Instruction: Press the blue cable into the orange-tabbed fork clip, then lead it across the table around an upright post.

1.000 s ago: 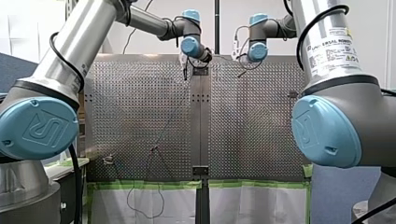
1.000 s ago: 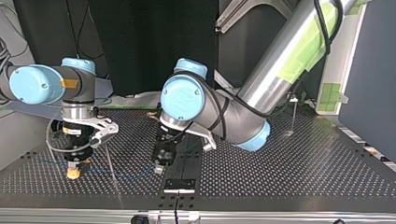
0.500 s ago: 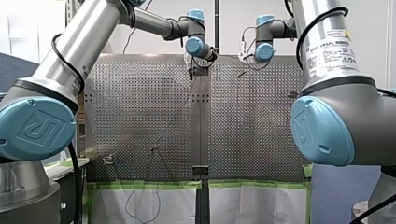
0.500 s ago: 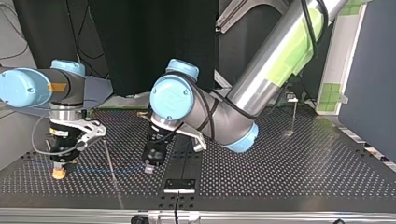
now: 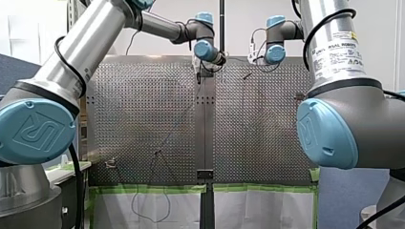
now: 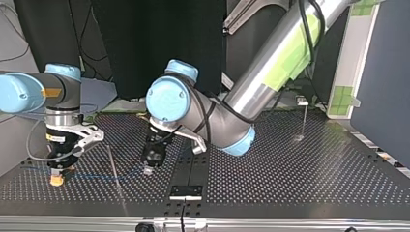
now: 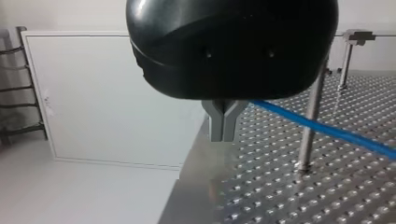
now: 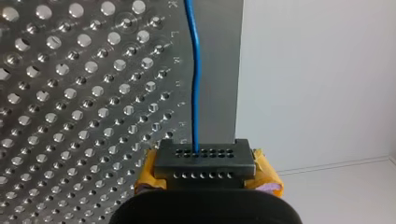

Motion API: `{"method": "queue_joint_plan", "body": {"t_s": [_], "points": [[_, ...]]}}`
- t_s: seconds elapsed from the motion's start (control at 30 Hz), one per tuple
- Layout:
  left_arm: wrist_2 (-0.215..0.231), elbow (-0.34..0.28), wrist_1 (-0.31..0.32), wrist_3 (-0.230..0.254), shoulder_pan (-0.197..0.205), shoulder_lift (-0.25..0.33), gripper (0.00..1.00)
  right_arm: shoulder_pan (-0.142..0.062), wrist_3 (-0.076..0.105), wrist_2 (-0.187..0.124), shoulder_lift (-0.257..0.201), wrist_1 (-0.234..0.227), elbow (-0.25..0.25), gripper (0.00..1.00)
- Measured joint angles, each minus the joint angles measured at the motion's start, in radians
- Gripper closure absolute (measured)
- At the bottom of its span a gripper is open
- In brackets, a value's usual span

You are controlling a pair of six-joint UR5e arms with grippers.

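Note:
The blue cable point(image 6: 96, 176) lies low over the perforated table point(image 6: 290, 174) between my two grippers. My left gripper point(image 6: 147, 169), black with grey metal fingers, is shut on it near the table's middle seam. In the left wrist view the cable point(image 7: 327, 130) runs out sideways from the shut fingers point(image 7: 222, 135), passing a thin upright post point(image 7: 312, 121). My right gripper point(image 6: 56, 180), with yellow pads, is shut on the cable at the top view's left. In the right wrist view the cable point(image 8: 194, 93) runs straight ahead from the gripper point(image 8: 205, 161). I cannot make out the orange-tabbed clip.
A thin upright post point(image 6: 115, 176) stands between the two grippers. Another post point(image 6: 304, 118) stands at the top view's far right. In the front view a small fixture point(image 5: 111, 163) sits near the table's near edge, and slack cable point(image 5: 150, 210) hangs below that edge.
Both arms have moved towards the top view's left, carrying the cable with them. Both grippers have stayed shut.

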Motion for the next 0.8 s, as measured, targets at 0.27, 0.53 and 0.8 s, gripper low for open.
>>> {"method": "queue_joint_plan", "body": {"t_s": [0.27,0.53,0.8], "points": [[-0.015,0.056,-0.020,0.012,-0.024,-0.059,1.00,-0.022,0.006,-0.040,0.037,0.000,0.000,1.00],[-0.022,0.077,-0.021,0.011,-0.030,-0.076,1.00,-0.047,0.016,-0.064,0.043,-0.002,0.000,1.00],[-0.024,0.095,-0.023,0.011,-0.042,-0.124,1.00,-0.069,0.041,-0.093,0.058,-0.004,0.000,1.00]]}}
